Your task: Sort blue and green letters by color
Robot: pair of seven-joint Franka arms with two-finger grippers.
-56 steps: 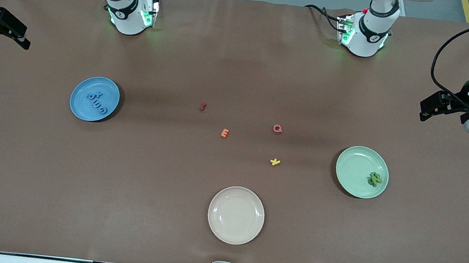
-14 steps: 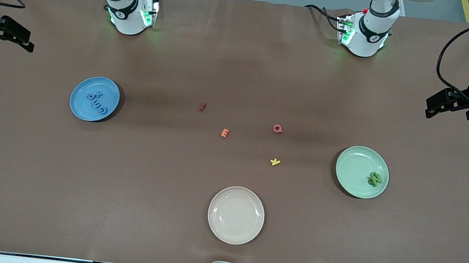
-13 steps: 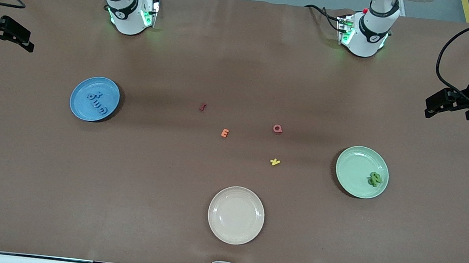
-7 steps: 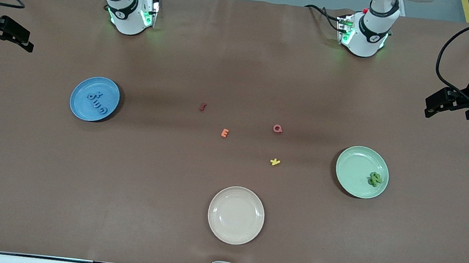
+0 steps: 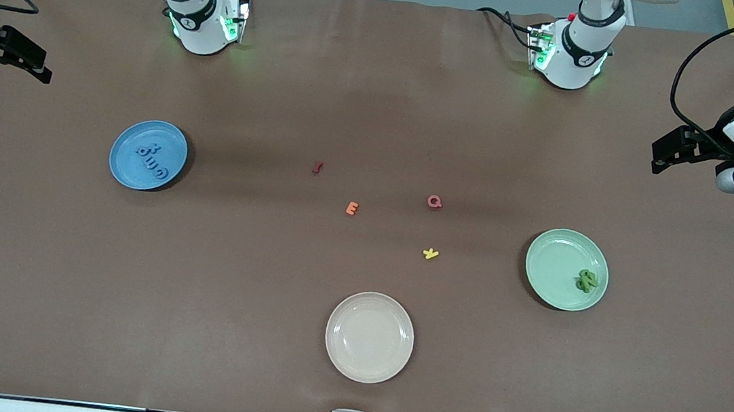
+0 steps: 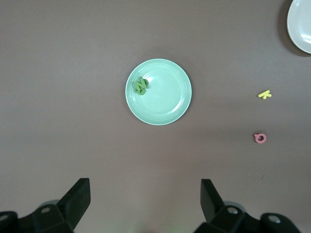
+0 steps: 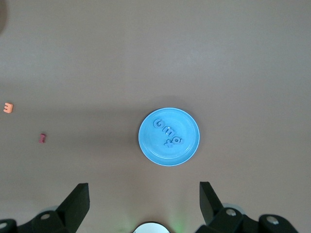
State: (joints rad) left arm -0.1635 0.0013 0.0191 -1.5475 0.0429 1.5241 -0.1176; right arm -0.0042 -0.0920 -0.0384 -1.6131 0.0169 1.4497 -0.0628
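Front view: blue letters point(image 5: 153, 161) lie on the blue plate point(image 5: 125, 170) toward the right arm's end of the bench point(image 5: 230, 273); green letters point(image 5: 586, 280) lie on the green plate point(image 5: 556, 260) toward the left arm's end.

Left wrist view: left tool point(image 6: 145, 204) spread wide, empty.

Right wrist view: right tool point(image 7: 144, 204) likewise spread, empty.

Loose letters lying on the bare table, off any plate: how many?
4: dark red letter farthest from the front camera, orange E, pink Q, yellow letter nearest it. None seems hidden.
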